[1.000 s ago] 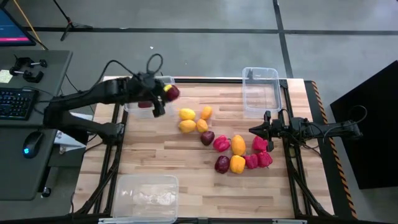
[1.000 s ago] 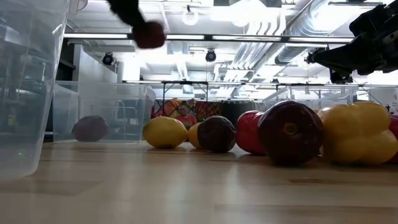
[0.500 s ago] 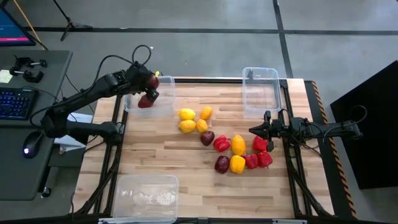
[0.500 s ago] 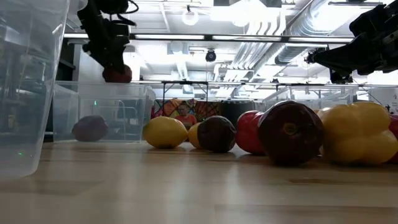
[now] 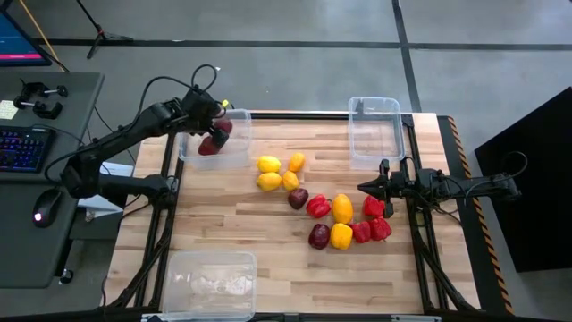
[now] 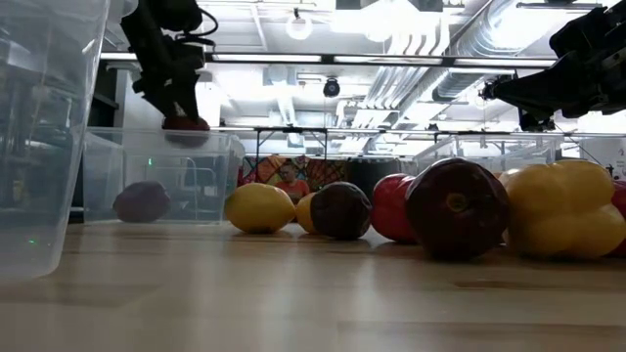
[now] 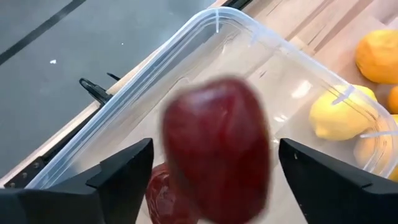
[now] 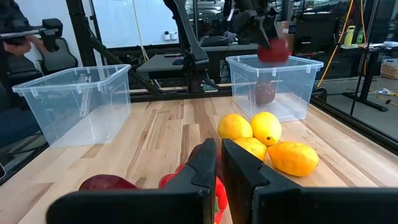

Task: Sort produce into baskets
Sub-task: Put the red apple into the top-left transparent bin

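My left claw hangs over the clear plastic tub at the far left corner of the wooden counter, its fingers spread wide apart. Between them, touching neither in my left wrist view, is a dark maroon round fruit, level with the rim of that clear tub; from the low view the same fruit sits right at the top edge of the tub's wall. A second maroon fruit already lies on the tub floor below it.

My right claw waits at the right side of the counter, fingers pressed together on nothing, just beside the red bell peppers.

The rest of the produce lies loose in the middle of the counter: yellow-orange lemons in a small cluster nearest the left tub, another maroon fruit beside them, then a group of red and yellow bell peppers and one more maroon fruit toward the near right.

A second clear tub stands at the far right corner, and a third clear tub at the near left edge.
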Controlling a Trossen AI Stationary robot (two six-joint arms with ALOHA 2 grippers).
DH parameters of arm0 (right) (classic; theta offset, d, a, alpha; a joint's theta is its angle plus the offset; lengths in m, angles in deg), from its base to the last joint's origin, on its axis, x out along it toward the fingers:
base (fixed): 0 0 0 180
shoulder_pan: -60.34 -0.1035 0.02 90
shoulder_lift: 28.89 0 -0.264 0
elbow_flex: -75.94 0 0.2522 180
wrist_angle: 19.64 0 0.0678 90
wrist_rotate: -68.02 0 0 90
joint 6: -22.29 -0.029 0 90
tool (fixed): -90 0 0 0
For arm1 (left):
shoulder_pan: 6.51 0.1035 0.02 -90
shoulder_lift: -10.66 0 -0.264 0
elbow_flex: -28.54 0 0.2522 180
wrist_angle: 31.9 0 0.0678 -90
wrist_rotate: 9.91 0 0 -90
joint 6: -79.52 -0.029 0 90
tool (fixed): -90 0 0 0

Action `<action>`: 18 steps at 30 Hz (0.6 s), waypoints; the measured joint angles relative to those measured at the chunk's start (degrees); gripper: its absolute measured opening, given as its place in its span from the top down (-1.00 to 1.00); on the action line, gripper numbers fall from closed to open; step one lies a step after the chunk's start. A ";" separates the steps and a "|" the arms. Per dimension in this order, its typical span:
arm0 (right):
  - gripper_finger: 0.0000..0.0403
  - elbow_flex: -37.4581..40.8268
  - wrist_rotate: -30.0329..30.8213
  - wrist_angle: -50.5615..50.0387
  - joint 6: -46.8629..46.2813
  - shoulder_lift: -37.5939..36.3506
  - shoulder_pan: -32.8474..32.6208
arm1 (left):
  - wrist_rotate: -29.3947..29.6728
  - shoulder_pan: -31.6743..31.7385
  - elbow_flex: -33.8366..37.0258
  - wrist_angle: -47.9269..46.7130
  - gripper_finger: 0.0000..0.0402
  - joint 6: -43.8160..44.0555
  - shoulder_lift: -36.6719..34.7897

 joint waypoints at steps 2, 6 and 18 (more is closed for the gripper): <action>0.92 0.00 0.00 0.00 0.00 0.00 0.00 | -0.03 0.00 -0.07 -0.04 -0.76 0.30 0.00; 0.92 0.00 -0.01 -0.02 0.00 -0.01 -0.01 | -0.93 -0.02 -1.92 -0.76 -0.85 2.42 0.02; 0.92 0.00 -0.01 -0.01 0.00 -0.02 0.00 | -17.86 -7.14 -7.14 9.32 -0.86 6.43 -3.61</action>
